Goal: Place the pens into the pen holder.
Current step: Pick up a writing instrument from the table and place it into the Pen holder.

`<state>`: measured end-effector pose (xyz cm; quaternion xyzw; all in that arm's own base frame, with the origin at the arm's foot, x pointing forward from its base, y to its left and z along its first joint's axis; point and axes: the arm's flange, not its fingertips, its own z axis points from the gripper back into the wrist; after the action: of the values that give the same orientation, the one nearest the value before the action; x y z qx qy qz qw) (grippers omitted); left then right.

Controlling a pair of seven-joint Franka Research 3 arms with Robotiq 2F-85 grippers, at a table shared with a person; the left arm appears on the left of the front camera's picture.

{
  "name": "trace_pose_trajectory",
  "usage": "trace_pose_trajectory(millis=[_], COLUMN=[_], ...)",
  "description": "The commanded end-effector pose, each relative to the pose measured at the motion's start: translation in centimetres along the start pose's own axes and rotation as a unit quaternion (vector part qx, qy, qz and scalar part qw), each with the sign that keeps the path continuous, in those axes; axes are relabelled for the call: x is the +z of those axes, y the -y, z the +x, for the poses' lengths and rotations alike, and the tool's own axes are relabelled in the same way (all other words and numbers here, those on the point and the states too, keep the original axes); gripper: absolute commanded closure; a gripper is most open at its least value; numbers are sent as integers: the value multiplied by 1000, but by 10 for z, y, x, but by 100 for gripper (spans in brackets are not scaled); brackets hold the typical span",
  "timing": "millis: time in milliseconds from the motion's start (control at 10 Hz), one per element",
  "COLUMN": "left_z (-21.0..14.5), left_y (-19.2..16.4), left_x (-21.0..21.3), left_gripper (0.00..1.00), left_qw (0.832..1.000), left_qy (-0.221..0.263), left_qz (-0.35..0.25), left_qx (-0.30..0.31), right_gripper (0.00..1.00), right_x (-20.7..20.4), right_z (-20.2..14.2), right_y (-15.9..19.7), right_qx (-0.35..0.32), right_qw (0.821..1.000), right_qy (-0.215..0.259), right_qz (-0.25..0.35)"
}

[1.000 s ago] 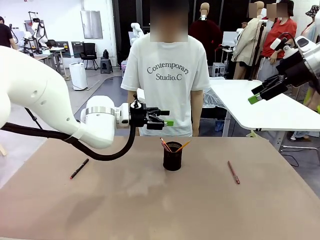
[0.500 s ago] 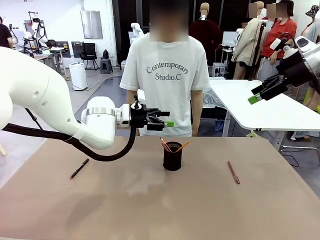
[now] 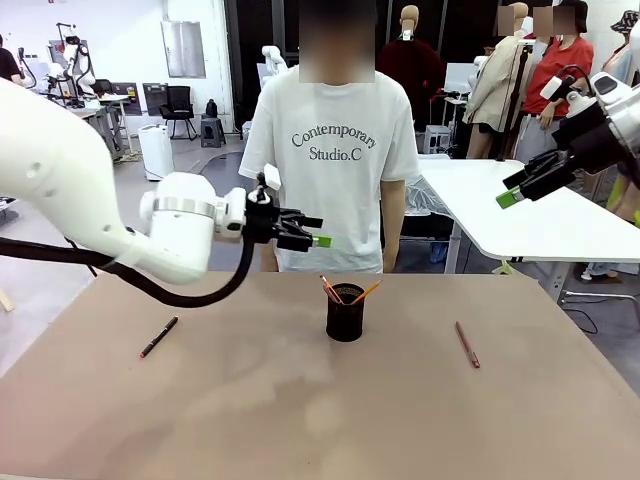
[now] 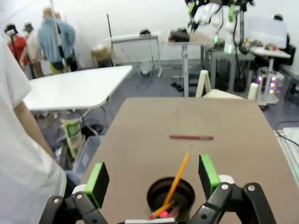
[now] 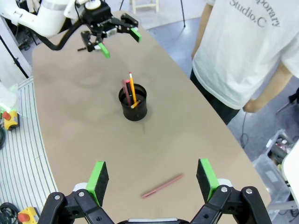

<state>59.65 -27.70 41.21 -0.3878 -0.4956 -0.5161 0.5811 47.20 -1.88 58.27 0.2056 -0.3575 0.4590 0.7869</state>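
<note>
Since the earlier look, my left end effector (image 3: 318, 232) has drawn back toward its own side and risen a little, away from above the pen holder (image 3: 345, 312); the right arm has not stirred.

The pen holder, a small black wire-mesh cup, stands upright near the middle of the bench (image 3: 300, 420). A yellow-orange pencil (image 3: 366, 291) and a reddish pen (image 3: 329, 289) lean out of its rim at opposite slants, both taller than the cup. Two thin sticks lie flat on the matte brown top: a black pen with red tip (image 3: 159, 337) well apart on the left, and a dark red pen (image 3: 467, 344) well apart on the right.

I judge one drop is done and the next pick is about to start. The left end effector hangs empty, green pads spread wide. The right end effector (image 3: 512, 190) sits high beyond the bench edge, also wide open and holding nothing.

Next I'd lower the left one over the black pen, turn the wrist so the pads straddle its slim barrel crosswise, and pinch close to the bench. A shaft that smooth and thin may roll or slip.
</note>
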Motion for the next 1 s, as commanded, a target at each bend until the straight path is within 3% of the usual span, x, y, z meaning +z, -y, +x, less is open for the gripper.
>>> trace_pose_trajectory(millis=[0,500,600,700,900], left_z=[30,81,85,80,62], left_y=[23,63,70,63,60], left_x=[30,83,92,108,122], left_gripper=[0,0,0,0,0], left_qw=[995,966,954,930,897], left_qy=[-95,-240,-277,-334,-392], left_qz=[-5,85,100,138,164], left_qx=[9,43,50,69,124], right_gripper=[0,0,0,0,0], right_x=[1,1,1,1,1], right_z=[3,3,3,3,3], right_y=[1,1,1,1,1], right_qx=[1,1,1,1,1], right_qw=[1000,1000,1000,1000,1000], right_qy=[2,2,2,2,2], right_qz=[-2,-2,-2,-2,-2])
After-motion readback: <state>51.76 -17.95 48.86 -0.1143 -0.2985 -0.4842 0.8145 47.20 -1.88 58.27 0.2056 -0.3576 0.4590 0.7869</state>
